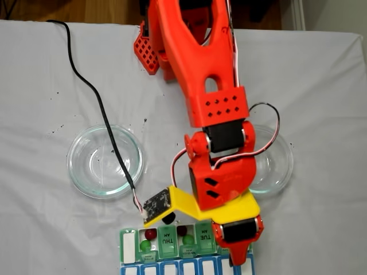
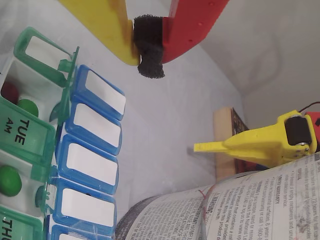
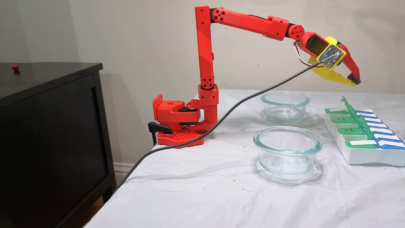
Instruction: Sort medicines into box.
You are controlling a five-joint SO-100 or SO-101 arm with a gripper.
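Four pills (image 1: 150, 234) already sit in the box (image 1: 166, 245) at the near edge in a fixed view; both dishes (image 1: 105, 161) look empty. Gripper (image 2: 149, 45) hangs above, clenched, carrying nothing.

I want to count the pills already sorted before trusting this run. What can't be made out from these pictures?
- Pill organizer: the overhead fixed view's bottom edge cuts it off, and the gripper covers its right end.
- Closed TUE lid in the wrist view: contents beneath unreadable.
- Side fixed view: raised green lids hide every cell's inside.
- Foam pads pressed together; their touching faces cannot be seen.
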